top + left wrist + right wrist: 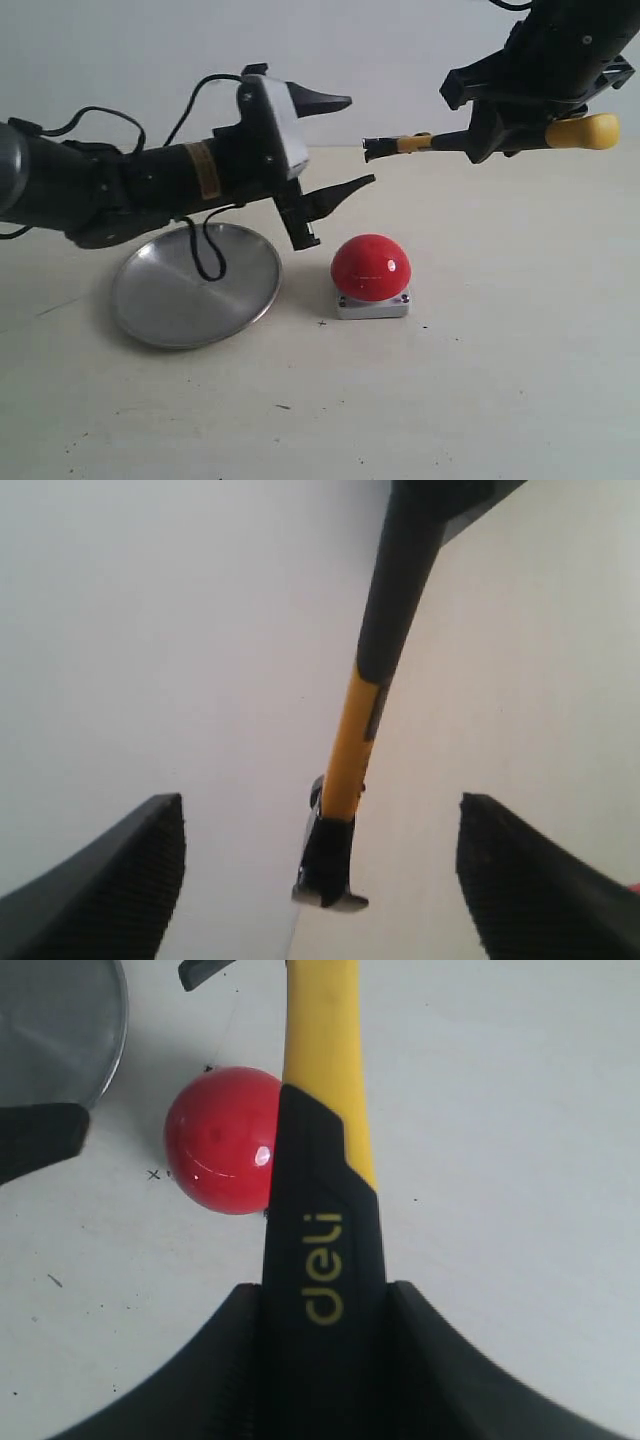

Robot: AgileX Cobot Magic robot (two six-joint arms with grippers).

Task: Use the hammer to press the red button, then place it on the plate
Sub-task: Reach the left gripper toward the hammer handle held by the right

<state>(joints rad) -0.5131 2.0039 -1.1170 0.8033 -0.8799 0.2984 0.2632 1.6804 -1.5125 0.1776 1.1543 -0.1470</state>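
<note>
Exterior view first. Shows a small claw hammer (415, 143) held level in the air, above the red button (371, 267) and clear of it. Dark metal head over the dome, then a yellow shaft, then a black grip with yellow "deli" lettering (legible only in the right wrist view), ending in a rounded yellow tip. Clamped around the black grip by the right gripper (500, 135), up and to the right of the button. Above and left of the button, the left gripper (345, 142), jaws spread wide around nothing. Just left of the button, not touching it, a round silver plate (170, 300). Underneath, a pale matte tabletop (520, 380) with small dark specks; behind, a plain white wall (400, 50).
</note>
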